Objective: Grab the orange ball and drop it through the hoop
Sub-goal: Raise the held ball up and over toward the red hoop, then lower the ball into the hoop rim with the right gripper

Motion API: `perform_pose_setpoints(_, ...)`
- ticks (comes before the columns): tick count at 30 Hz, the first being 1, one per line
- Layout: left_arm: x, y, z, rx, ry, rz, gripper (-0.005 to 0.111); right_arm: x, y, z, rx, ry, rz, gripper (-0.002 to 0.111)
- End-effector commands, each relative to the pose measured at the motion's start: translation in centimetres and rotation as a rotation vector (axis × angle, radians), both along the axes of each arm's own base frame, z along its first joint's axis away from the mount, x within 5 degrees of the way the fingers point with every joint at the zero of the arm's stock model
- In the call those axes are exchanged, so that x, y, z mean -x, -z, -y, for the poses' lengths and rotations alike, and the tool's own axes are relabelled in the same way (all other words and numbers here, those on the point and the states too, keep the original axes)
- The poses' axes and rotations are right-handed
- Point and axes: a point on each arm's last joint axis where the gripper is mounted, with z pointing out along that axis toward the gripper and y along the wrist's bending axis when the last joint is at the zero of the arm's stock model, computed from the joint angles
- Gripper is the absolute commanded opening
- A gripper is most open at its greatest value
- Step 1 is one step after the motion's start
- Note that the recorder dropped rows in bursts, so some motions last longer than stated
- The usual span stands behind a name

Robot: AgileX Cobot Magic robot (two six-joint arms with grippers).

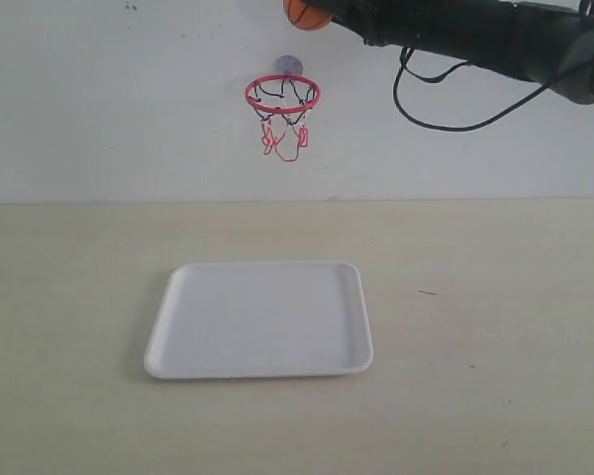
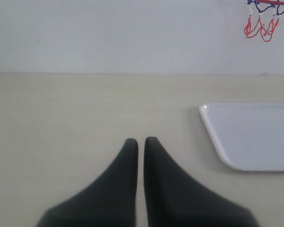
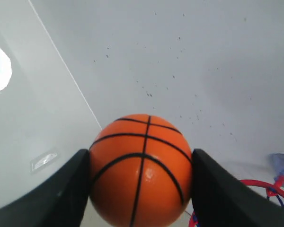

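The orange ball (image 1: pixel 305 12) (image 3: pixel 141 170), with black seam lines, is held high against the white wall at the top edge of the exterior view. My right gripper (image 3: pixel 141 172) is shut on it, one black finger pressing each side. The hoop (image 1: pixel 282 94), with its red rim and dangling string net, hangs on the wall below and slightly left of the ball; part of its rim (image 3: pixel 267 188) and its purplish mount show beside the ball. My left gripper (image 2: pixel 141 142) hovers low over the table, fingers together and holding nothing; the exterior view does not show it.
A white tray (image 1: pixel 356 327) (image 2: pixel 213 127) lies on the beige table below the hoop. The right arm (image 1: pixel 475 35) and its looping black cable (image 1: pixel 445 124) stretch in from the upper right. The net (image 2: pixel 261 26) shows above the tray.
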Motion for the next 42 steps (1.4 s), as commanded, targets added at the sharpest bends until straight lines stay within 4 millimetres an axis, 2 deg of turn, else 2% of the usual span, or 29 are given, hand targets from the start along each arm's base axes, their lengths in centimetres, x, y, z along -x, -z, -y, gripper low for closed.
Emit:
perform_pose_setpoints(1,0.0,0.0,0.0,0.005,-0.002,0.004,0.004,-0.7,0.9,-0.3,-0.014,0.021,-0.024,0.0)
perform_pose_setpoints(6,0.0,0.0,0.0,0.005,-0.002,0.004,0.004,-1.7,1.9,-0.1,-0.026,0.118,-0.087,0.0)
perform_pose_setpoints(12,0.0,0.0,0.0,0.005,-0.002,0.004,0.004,-2.1,3.1,-1.3,-0.002,0.164,-0.1,0.0)
perform_pose_setpoints(15,0.0,0.0,0.0,0.005,-0.002,0.004,0.004,-2.0,3.5,-2.2,0.09,0.199,-0.02,0.0)
perform_pose_setpoints(21,0.0,0.0,0.0,0.005,-0.002,0.004,0.004,-1.7,2.6,-3.5,0.222,0.232,0.162,0.0)
perform_pose_setpoints(27,0.0,0.0,0.0,0.005,-0.002,0.004,0.004,-2.0,1.9,-3.5,0.277,0.293,0.247,0.0)
perform_pose_setpoints(30,0.0,0.0,0.0,0.005,-0.002,0.004,0.004,-2.1,2.5,-3.6,0.284,0.292,0.244,0.0)
perform_pose_setpoints(36,0.0,0.0,0.0,0.005,-0.002,0.004,0.004,-2.9,4.8,-3.7,0.247,0.302,0.199,0.0)
perform_pose_setpoints(42,0.0,0.0,0.0,0.005,-0.002,0.004,0.004,-3.2,5.3,-4.2,0.244,0.295,0.218,0.0)
